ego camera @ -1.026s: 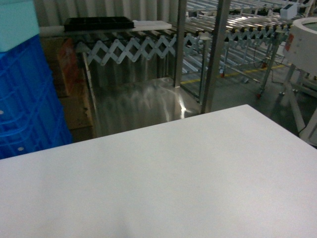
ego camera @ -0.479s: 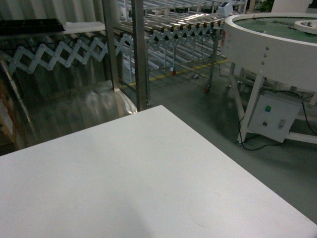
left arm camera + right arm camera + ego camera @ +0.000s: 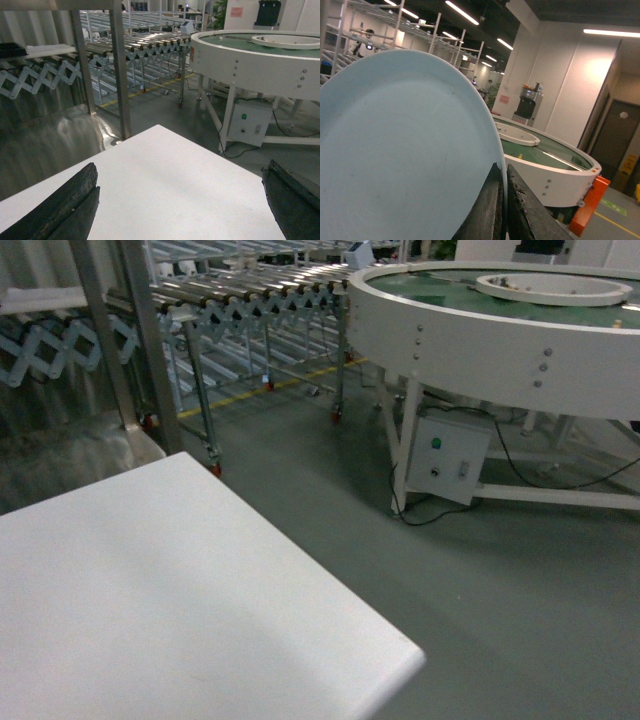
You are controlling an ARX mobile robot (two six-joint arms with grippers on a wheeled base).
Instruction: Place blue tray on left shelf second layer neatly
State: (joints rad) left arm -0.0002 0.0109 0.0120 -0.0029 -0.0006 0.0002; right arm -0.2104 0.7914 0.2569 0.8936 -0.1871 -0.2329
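The blue tray [image 3: 395,150], pale blue and smooth, fills the left of the right wrist view, held up on edge. My right gripper [image 3: 503,170] is shut on its rim, one finger on each side. In the left wrist view my left gripper [image 3: 181,167] is open wide over a white table [image 3: 165,190], nothing between its fingers [image 3: 75,200]. Shiny steel uprights of the left shelf [image 3: 120,70] rise beyond the table's far edge; they also show at the head view's left [image 3: 150,350]. Its layers are only partly in view. Neither gripper shows in the head view.
A big round white turntable with a green top [image 3: 500,310] stands at the right on legs, a white control box [image 3: 447,455] and cables under it. An expandable roller conveyor [image 3: 250,300] runs behind the uprights. Grey floor [image 3: 450,620] lies beside the table corner [image 3: 400,660].
The head view has swung to the right: the blue crates and the steel floor plate slid out on the left, and the round turntable came in on the right.
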